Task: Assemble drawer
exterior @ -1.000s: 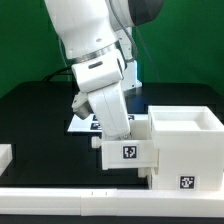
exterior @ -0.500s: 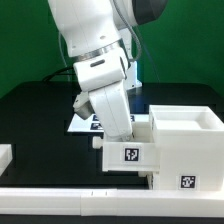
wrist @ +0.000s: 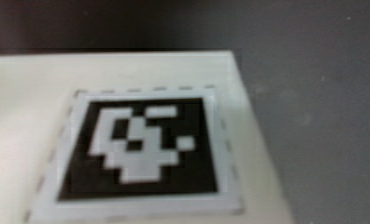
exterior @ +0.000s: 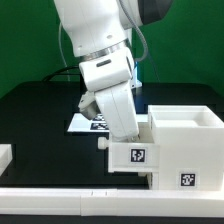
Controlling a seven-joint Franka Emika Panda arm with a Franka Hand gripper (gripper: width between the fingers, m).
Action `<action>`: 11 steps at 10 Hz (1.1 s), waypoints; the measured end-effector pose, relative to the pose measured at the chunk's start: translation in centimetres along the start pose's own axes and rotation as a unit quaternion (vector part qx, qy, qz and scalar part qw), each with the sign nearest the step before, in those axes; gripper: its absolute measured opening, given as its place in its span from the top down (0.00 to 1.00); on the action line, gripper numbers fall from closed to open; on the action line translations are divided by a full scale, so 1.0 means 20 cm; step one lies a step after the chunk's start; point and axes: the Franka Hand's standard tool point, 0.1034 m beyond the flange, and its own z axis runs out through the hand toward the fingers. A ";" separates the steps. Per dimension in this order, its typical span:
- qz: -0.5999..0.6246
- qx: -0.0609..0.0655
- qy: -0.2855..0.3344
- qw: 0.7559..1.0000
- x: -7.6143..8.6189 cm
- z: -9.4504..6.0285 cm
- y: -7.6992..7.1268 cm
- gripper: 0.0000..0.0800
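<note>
The large white hollow casing stands at the exterior view's right, with a tag on its front. A smaller white tray box with a tag sits partly inside the casing's open side, sticking out toward the exterior view's left. My gripper reaches down, tilted, into the tray box, behind its near wall. Its jaws are nearly closed. The wrist view shows only a blurred black-and-white tag on a white surface, very close.
The marker board lies on the black table behind the gripper. A long white bar runs along the front edge. A small white part lies at the exterior view's left edge.
The gripper and the tray box have moved a little toward the exterior view's right, and the tray box sits deeper in the casing.
</note>
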 end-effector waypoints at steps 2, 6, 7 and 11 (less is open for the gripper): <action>-0.008 0.000 0.001 1.000 0.07 0.02 0.00 0.96; -0.006 -0.007 0.000 1.000 0.07 0.03 0.00 0.96; -0.006 -0.007 0.000 1.000 0.07 0.03 0.00 0.96; -0.006 -0.002 -0.014 1.000 0.06 -0.08 0.01 0.33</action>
